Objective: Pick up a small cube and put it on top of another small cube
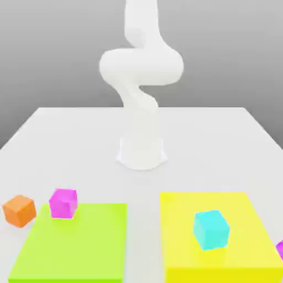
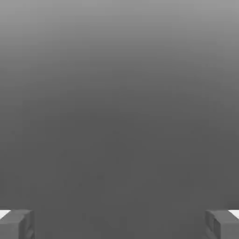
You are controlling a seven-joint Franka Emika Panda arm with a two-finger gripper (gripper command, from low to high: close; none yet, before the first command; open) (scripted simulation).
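A small orange cube rests on the white table at the exterior view's left, just off the corner of a lime green pad. Beside it, a magenta cube of about the same size sits at that pad's far corner. The white arm rises from its base at the table's middle and runs up out of the picture. In the hand view my gripper is open, its two grey fingertips far apart with nothing between them, facing plain grey background.
A yellow pad lies at the exterior view's right with a larger cyan cube on it. A sliver of another magenta object shows at the right edge. The arm's base stands behind both pads.
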